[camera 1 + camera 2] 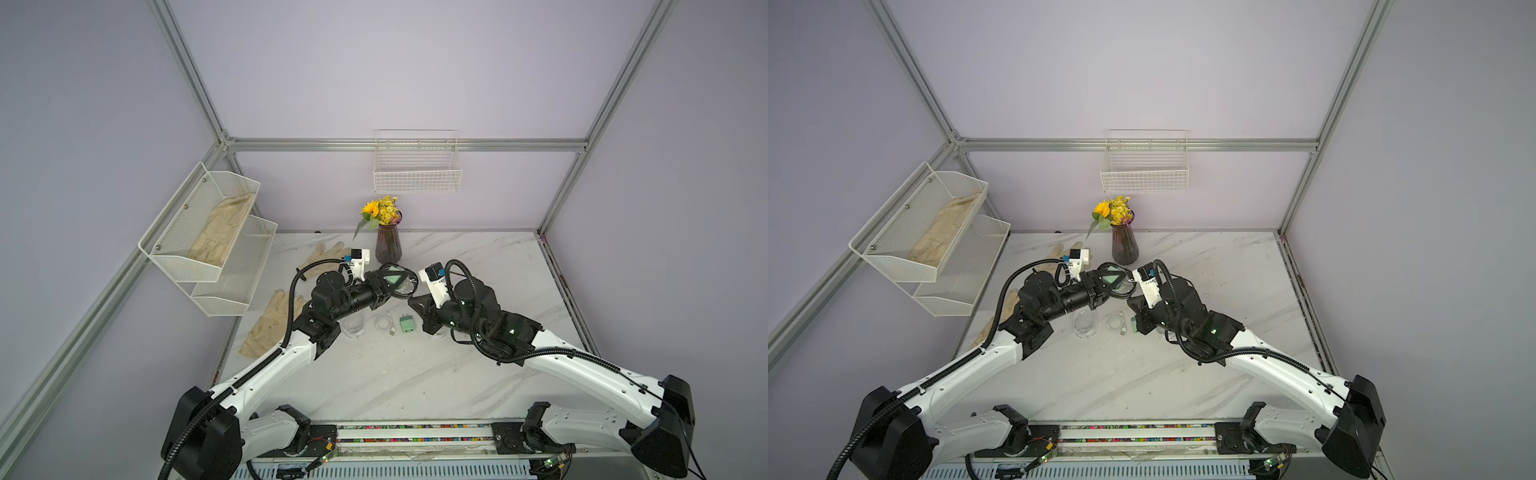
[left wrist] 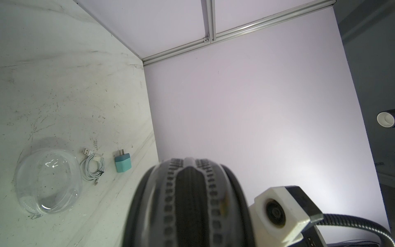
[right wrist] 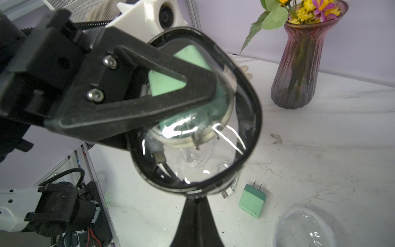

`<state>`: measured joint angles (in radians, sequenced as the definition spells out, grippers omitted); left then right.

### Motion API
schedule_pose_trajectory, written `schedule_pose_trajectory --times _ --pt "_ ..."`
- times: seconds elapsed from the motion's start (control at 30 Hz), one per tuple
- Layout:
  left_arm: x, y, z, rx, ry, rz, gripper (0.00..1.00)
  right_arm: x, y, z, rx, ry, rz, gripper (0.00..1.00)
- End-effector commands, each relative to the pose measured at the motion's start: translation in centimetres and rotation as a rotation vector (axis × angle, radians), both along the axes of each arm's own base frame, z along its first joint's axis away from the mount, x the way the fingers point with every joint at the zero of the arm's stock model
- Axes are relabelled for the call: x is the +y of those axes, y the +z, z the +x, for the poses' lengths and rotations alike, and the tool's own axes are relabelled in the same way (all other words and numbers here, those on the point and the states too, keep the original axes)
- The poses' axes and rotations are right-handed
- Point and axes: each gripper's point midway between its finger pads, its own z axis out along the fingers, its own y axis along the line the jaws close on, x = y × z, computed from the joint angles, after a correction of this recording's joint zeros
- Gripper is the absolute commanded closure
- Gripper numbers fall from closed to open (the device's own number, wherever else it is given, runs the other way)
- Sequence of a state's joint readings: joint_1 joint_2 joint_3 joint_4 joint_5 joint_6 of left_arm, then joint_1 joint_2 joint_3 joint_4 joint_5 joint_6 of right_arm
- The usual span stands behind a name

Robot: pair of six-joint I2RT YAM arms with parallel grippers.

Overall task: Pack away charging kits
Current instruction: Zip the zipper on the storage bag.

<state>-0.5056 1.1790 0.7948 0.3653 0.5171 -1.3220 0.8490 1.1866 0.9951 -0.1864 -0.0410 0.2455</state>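
Lilac cell, aluminium frame, white marble-look worktop (image 1: 395,382). 2 baskets: tiered mesh rack (image 1: 199,266), wire basket (image 1: 417,178). 3 cream gloves (image 1: 270,324): 1 in rack, 2 on worktop. 1 vase (image 1: 387,245). 3 clear cases: held case (image 3: 255,119) airborne, clamped by left end effector (image 1: 399,286), containing packed adapter (image 3: 191,56) + packed cable (image 3: 209,139); 2 other cases (image 1: 354,326) on worktop. Right end effector (image 3: 195,201) closed, tips at held case's black rim. Loose adapter (image 1: 407,323), loose cable (image 1: 384,322) on worktop.

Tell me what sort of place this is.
Probably a robot test cell dressed as a home corner: an aluminium frame around lilac panels, a marble-look tabletop, and a flower vase as decoration.
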Motion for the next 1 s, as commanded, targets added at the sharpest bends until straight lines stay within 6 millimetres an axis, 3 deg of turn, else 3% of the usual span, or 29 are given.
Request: schedule_pose_trajectory --times 0.0,0.2,0.57,0.7,0.97 --pt "0.5 4.6 -1.0 -0.123 -0.016 -0.06 0.73 -0.4 2.8 0.2 -0.063 -0.023 0.038 1.0" --pt "1.0 4.4 -1.0 -0.122 -0.007 -0.047 0.75 -1.3 3.2 0.0 -0.06 -0.04 0.005 1.0" --pt "3.5 4.2 -1.3 -0.132 -0.006 0.025 0.82 -2.0 1.8 0.6 -0.016 -0.06 -0.164 1.0" --pt "3.2 4.3 -2.1 -0.147 -0.078 0.044 0.83 -1.8 1.3 0.8 -0.013 -0.047 -0.216 1.0" --pt "2.7 3.8 -4.8 -0.19 -0.23 0.114 0.83 -0.7 2.9 2.2 -0.081 -0.031 -0.248 1.0"
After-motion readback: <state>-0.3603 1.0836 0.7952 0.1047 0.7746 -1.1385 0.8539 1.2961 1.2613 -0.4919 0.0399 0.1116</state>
